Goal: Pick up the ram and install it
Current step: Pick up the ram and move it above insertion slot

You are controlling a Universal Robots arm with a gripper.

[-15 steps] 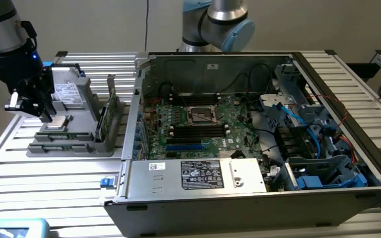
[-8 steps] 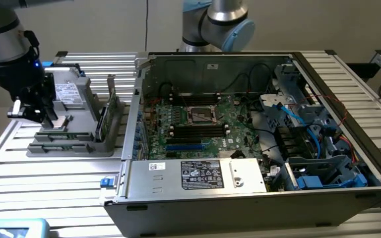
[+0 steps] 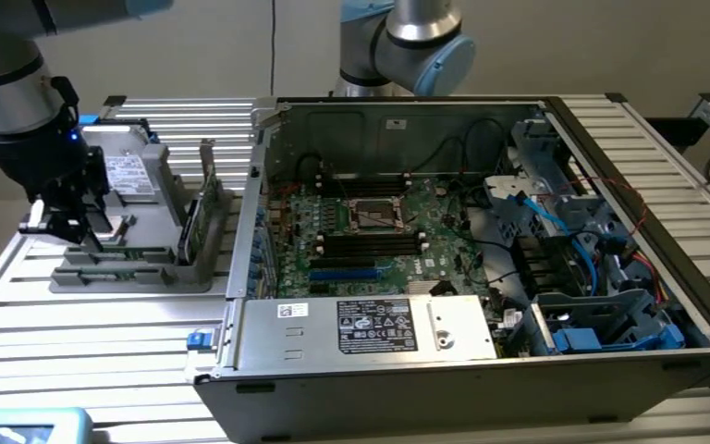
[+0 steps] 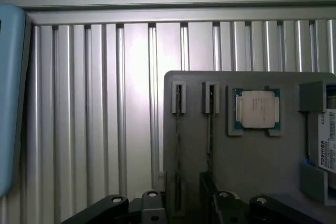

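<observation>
On my screen the slatted metal table (image 3: 96,356) carries everything. The open computer case (image 3: 454,388) takes up the middle and the exterior view's right, lying on its side so the motherboard (image 3: 435,199) faces up and can be reached from above. Its long black memory slots (image 3: 368,242) flank the processor socket. On the exterior view's left, beside the case, sits a grey parts holder (image 3: 145,268). I take it as a jig that presents each part in a known pose. It has a metal drive (image 3: 127,171) at its far end, a processor (image 4: 257,108) laid flat in its own pocket, and narrow grooves towards its near end. The ram (image 4: 178,129) stands on edge in one of those grooves. From the wrist it shows as a thin line, with its upper edge free to be pinched. A second stick (image 4: 210,129) stands just beside it in the neighbouring groove. I have the gripper (image 4: 182,205) low over that near end. Its fingers (image 4: 207,198) are apart, still above the ram, and I see no contact. By my reading the pick is lined up and nothing is held yet.
</observation>
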